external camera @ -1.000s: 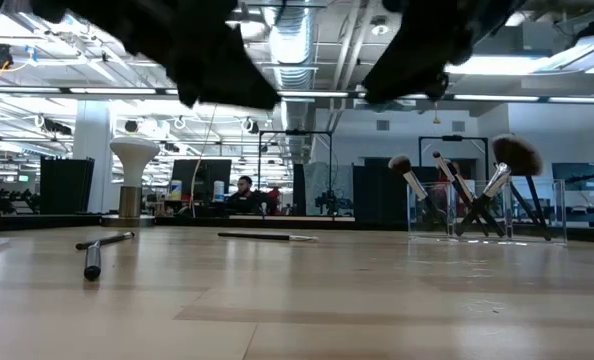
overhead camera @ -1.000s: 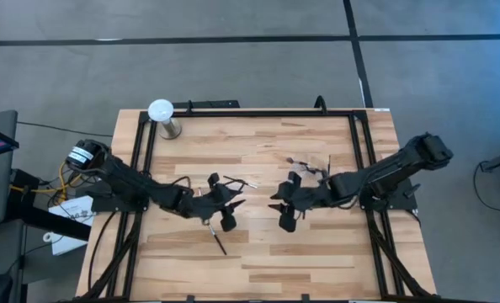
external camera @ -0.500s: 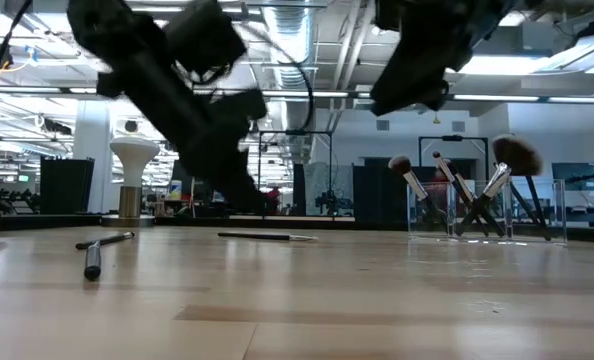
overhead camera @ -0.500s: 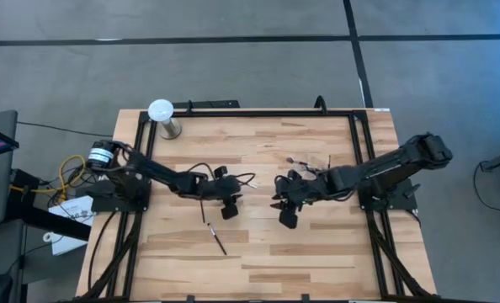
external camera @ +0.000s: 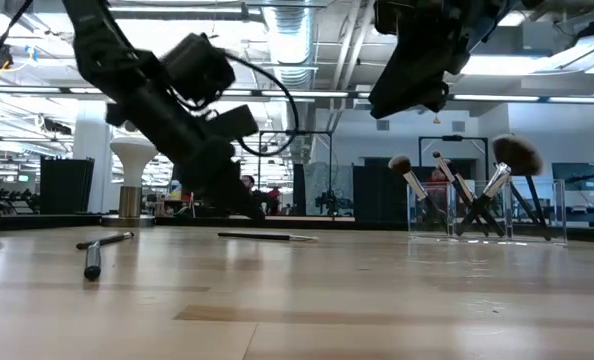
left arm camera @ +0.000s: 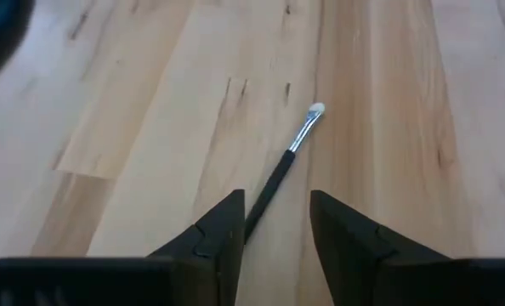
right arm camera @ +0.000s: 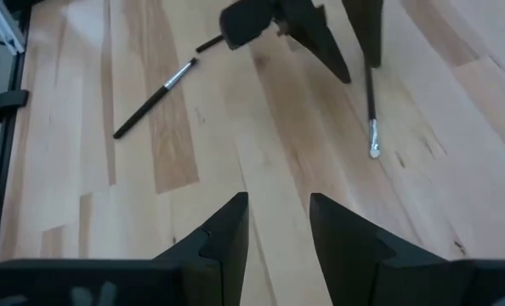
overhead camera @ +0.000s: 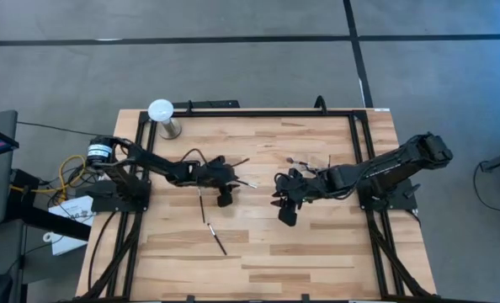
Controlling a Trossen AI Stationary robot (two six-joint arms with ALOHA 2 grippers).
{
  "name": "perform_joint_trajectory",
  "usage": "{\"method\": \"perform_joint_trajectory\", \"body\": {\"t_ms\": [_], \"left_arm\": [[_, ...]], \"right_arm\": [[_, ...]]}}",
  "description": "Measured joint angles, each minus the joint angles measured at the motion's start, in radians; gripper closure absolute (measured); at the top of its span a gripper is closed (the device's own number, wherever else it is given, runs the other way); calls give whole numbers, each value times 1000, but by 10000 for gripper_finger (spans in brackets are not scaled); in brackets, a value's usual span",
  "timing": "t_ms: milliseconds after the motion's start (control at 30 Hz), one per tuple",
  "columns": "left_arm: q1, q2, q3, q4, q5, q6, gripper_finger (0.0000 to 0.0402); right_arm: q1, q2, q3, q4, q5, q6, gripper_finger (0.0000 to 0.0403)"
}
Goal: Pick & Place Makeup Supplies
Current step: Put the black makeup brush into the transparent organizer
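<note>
Pale wooden worktop [overhead camera: 317, 244] carries the brushes. My left end effector [left arm camera: 275, 223] hangs low near the worktop's middle, its fingers apart and empty, a thin dark brush [left arm camera: 282, 167] lying on the boards between them, white tip pointing away. Two more brushes [overhead camera: 212, 234] lie nearer the front edge. My right end effector [right arm camera: 276, 223] hovers right of centre, fingers parted, holding nothing. Toward the right rear stands a clear holder [external camera: 485, 212], seemingly with several brushes upright inside.
</note>
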Motion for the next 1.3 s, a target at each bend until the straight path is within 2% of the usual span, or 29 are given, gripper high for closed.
{"method": "perform_joint_trajectory", "body": {"t_ms": [100,200,400,500,600,667,833,1000,1167,1300], "left_arm": [[48,44,1,51,76,4,270],[79,96,-1,69,110,3,270],[61,170,0,120,92,-3,280],[44,187,-30,198,82,-12,315],[25,194,-73,293,76,-77,369],[12,194,-93,323,70,-117,388],[-21,194,-113,346,56,-182,383],[-44,195,-117,362,25,-190,379],[-68,209,-118,382,-32,-191,347],[-95,300,-121,533,-91,-189,320]], "right_arm": [[-8,0,0,1,0,0,286],[-11,0,0,5,0,0,286],[-11,1,0,4,0,0,286],[-8,1,0,4,0,0,286],[-4,1,0,4,0,0,286],[2,1,0,4,0,0,286],[29,28,-28,87,49,-9,286],[33,142,-34,230,58,-60,286],[4,251,-14,303,52,-102,286],[-16,278,14,299,30,-105,286]]}}
